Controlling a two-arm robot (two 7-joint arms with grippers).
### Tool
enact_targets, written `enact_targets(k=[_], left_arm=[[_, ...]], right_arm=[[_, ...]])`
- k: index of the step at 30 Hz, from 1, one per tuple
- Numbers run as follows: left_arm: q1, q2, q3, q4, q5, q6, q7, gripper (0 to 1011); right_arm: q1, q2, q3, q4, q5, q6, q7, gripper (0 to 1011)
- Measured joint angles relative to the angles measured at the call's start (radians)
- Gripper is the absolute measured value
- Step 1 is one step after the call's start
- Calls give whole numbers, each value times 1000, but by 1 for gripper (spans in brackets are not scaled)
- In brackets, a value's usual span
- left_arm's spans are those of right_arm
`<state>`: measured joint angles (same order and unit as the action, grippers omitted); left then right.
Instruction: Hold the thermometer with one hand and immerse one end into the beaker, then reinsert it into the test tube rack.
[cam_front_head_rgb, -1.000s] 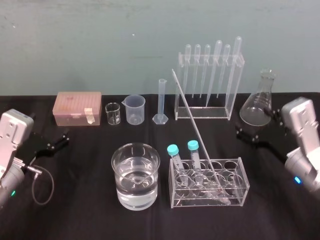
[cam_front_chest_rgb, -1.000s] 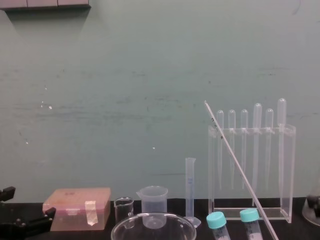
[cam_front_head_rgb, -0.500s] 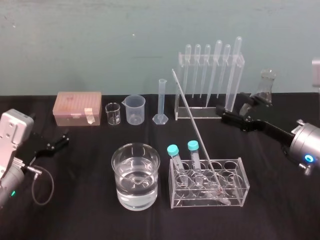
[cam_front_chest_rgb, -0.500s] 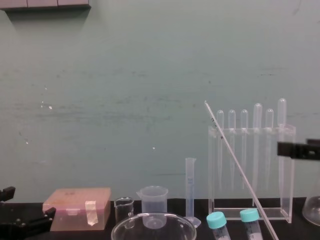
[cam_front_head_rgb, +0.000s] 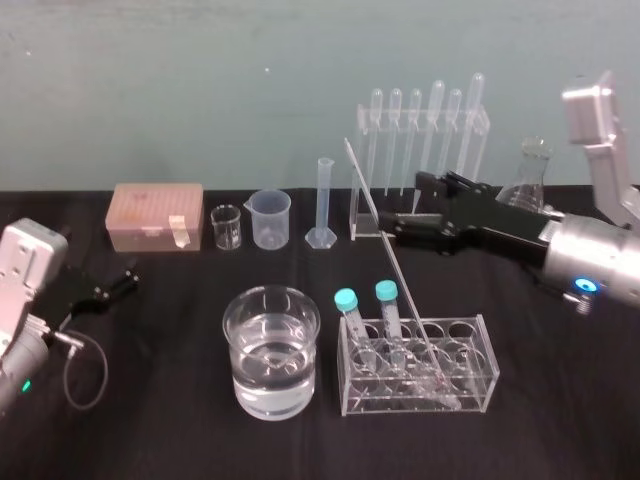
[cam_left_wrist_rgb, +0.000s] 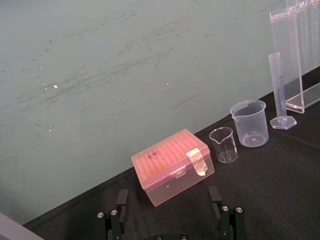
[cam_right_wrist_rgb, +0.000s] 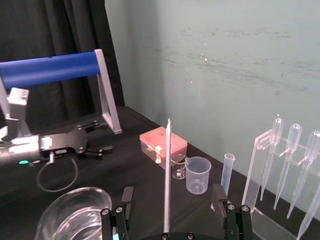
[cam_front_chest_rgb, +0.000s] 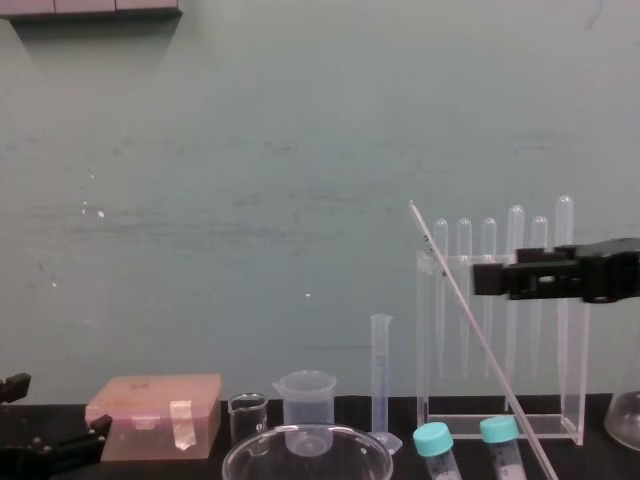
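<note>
The thermometer (cam_front_head_rgb: 368, 200) is a long thin whitish rod that leans to the left, its lower end in the low clear test tube rack (cam_front_head_rgb: 484, 372) beside two blue-capped tubes. The wide glass beaker (cam_front_head_rgb: 271, 350) with water stands left of that rack. My right gripper (cam_front_head_rgb: 403, 205) reaches in from the right at the rod's mid-height and is open. In the right wrist view the thermometer (cam_right_wrist_rgb: 166, 165) runs up between the spread fingers (cam_right_wrist_rgb: 218, 196) without touching them, and the beaker (cam_right_wrist_rgb: 70, 210) sits below. My left gripper (cam_left_wrist_rgb: 168, 200) rests open at the table's left.
Along the back stand a pink lidded box (cam_front_head_rgb: 155, 215), a tiny glass beaker (cam_front_head_rgb: 226, 228), a plastic spouted beaker (cam_front_head_rgb: 270, 218), a graduated cylinder (cam_front_head_rgb: 322, 205), a tall acrylic stand with pipettes (cam_front_head_rgb: 420, 150) and a conical flask (cam_front_head_rgb: 525, 190).
My right arm has swung up and leftward from the table's right side, past the flask, until its open fingers stand just short of the thermometer. The left arm has stayed put.
</note>
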<state>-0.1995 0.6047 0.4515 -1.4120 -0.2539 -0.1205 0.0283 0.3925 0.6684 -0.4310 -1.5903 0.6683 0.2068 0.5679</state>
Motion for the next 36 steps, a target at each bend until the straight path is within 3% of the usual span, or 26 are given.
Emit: enact_targets(k=[7,16,36], left_arm=[[0,0,0,0,0,0,0,1008],[0,0,0,0,0,0,0,1008],[0,0,0,0,0,0,0,1008]], right_arm=[[31,-63,-36,57,-41,-23,-42,1003],[26,-102,-56,71,-50,-13,-62,1003],[16,-117,-51,49,-97,-3,-98,1003]])
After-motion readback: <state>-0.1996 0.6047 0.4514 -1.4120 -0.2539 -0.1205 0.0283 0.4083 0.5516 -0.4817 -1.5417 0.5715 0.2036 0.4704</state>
